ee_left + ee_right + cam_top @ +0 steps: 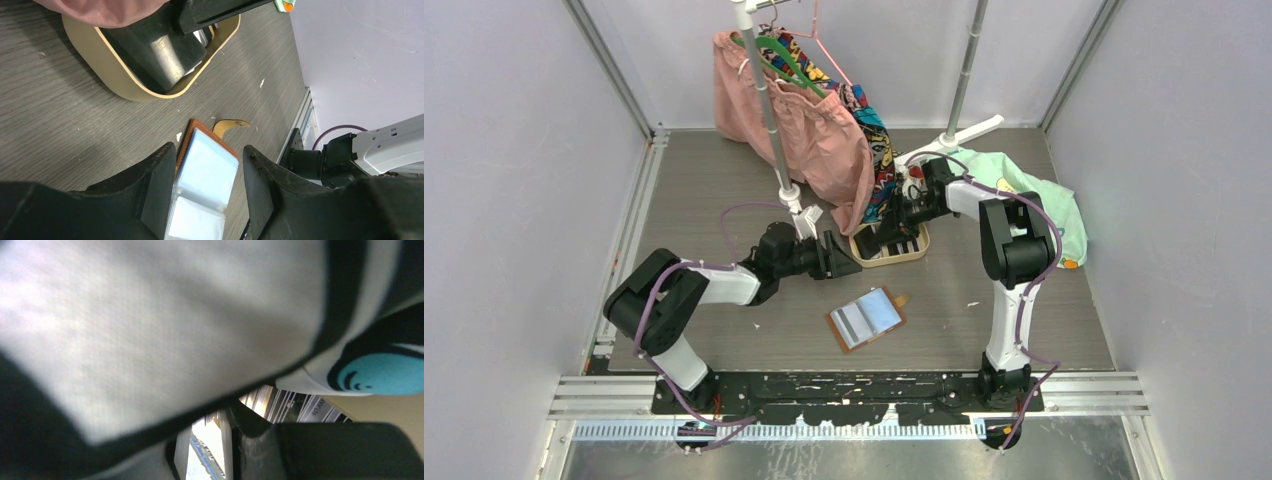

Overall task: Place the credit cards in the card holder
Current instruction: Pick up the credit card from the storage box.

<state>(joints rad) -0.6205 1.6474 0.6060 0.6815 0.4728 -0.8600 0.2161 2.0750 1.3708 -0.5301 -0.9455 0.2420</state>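
Left gripper (209,150): fingers about half open, nothing between them.
Card holder (207,172): on the table just beyond the left fingertips. It lies open with its clear pockets up. Its long axis runs straight away from the fingers, with the snap tab (229,124) at the far end.
Beige tray (100,55): further out, to the right of those fingers. The right gripper (894,235) reaches down inside it.
Right gripper: printed cloth (150,330) covers most of its camera, so I cannot tell whether it grips anything.
Credit cards (292,404): striped faces show just past the right fingers, in the tray.
Judgement: the right arm is nearer the cards and the left arm nearer the holder. A lifted card would have to travel from the tray toward the left hand.
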